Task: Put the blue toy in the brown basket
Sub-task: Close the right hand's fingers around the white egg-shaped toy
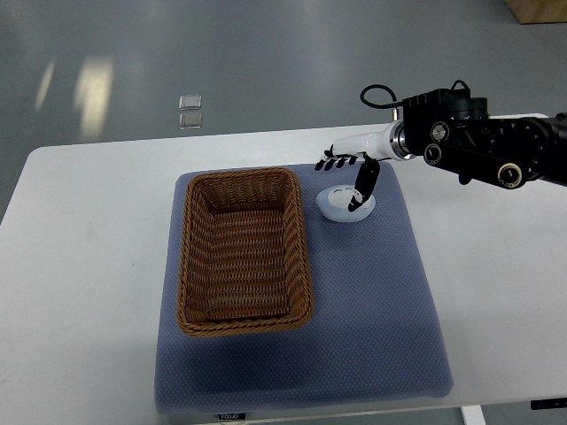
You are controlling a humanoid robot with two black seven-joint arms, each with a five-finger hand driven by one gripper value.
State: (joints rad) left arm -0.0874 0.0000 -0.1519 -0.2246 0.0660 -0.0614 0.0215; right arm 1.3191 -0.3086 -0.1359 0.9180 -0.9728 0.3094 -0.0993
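Right hand (350,173) reaching in from the right edge on a black-jointed arm (483,142), white wrist leading to dark fingers (335,162). Fingers spread and extended, four of them fanned toward the far left, thumb (363,186) angled down and nearer. Not clamped on anything; no full grasp visible.

Directly beneath the thumb, touching or nearly touching its tip: pale blue toy (341,205), rounded and egg-like, lying on the mat. Impossible to tell whether thumb truly presses on it or merely overlaps it from above. Toy outside the basket, just beside its right wall, near the far right corner.

Left of the hand and slightly nearer: brown basket (189,257), woven wicker, rectangular, long axis running away from the robot, interior bare. Close to the toy but apart from it.

Under hand, toy and basket alike: blue mat (390,328), textured, spread across the middle of the work surface, with a small label at its near edge.

Beyond the mat on every side: white table (80,266). Past the table's far edge, well away from the hand to the far left: grey floor with two small pale squares (190,111) lying one behind the other.
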